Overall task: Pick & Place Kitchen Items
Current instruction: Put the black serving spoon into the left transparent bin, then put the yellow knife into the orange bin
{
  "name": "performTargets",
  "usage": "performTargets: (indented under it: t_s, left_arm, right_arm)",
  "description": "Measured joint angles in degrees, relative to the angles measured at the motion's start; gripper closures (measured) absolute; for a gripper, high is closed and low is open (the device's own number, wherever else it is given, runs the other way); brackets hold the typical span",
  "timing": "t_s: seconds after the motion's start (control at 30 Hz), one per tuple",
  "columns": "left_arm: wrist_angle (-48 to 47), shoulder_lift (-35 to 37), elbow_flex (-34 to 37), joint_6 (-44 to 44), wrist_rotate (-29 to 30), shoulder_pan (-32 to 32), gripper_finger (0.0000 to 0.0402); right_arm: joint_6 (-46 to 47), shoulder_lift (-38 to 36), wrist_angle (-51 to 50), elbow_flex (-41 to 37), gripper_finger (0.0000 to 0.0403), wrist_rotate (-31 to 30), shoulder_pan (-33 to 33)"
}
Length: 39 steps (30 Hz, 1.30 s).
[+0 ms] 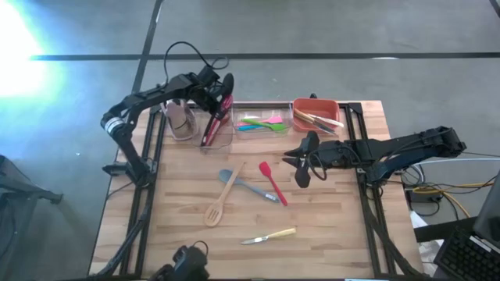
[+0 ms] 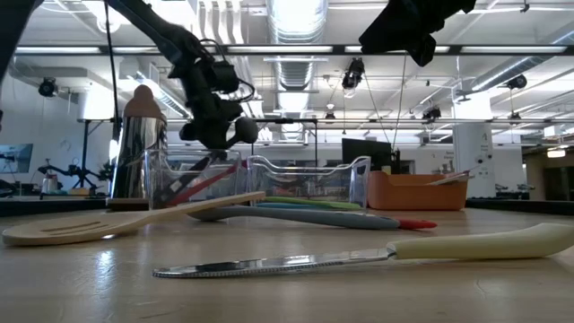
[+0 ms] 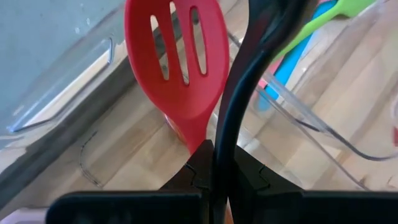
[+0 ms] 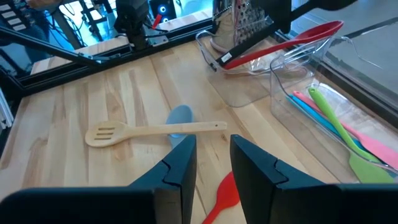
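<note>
Wood table (image 1: 328, 226), concrete floor; left pincer (image 3: 214, 171) clamps black ladle (image 3: 249, 93); right pincer (image 4: 211, 162) empty, apart.

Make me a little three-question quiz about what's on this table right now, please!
1. True or false: the wooden slotted spatula lies in the red-orange bin.
2. What is the left gripper holding? A) black utensil B) knife C) nothing
3. Which colour is the small spatula lying on the table below the right gripper?

Key: 1 false, it lies on the table. 2 A, the black utensil. 3 red.
</note>
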<state>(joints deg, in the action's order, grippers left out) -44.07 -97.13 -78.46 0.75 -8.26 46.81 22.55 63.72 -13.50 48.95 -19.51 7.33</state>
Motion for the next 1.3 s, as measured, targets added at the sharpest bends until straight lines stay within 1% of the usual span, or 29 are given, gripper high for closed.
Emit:
performTargets:
  t_s: [0.3, 0.47, 0.53, 0.7, 0.87, 1.1, 1.3]
  left_arm:
    - [-0.1, -2.5, -0.9, -0.4, 0.0, 0.2, 0.0380]
    - [0.0, -2.9, -1.4, -0.5, 0.0, 0.3, 0.0378]
    - [0.1, -2.9, -1.5, -0.7, 0.2, 0.3, 0.0363]
    - [0.0, -2.9, -2.0, -1.0, 0.4, 0.3, 0.0309]
    - [-0.5, -2.9, -3.1, -1.1, 0.6, 0.3, 0.0277]
    - [-5.9, -2.2, -8.0, -1.8, 1.0, 0.3, 0.0244]
    - [-16.2, -1.5, -14.0, -2.3, 0.9, 0.3, 0.0242]
  right_arm:
    - [0.0, 0.0, 0.0, 0.0, 0.0305, 0.0, 0.0]
    - [0.0, 0.0, 0.0, 0.0, 0.0310, 0.0, 0.0]
    - [0.0, 0.0, 0.0, 0.0, 0.0313, 0.0, 0.0]
    - [0.0, 0.0, 0.0, 0.0, 0.0312, 0.0, 0.0]
    - [0.0, 0.0, 0.0, 0.0, 0.0304, 0.0, 0.0]
    - [0.0, 0.0, 0.0, 0.0, 0.0301, 0.0, 0.0]
    - [0.3, 0.0, -0.4, 0.0, 0.0300, 0.0, 0.0]
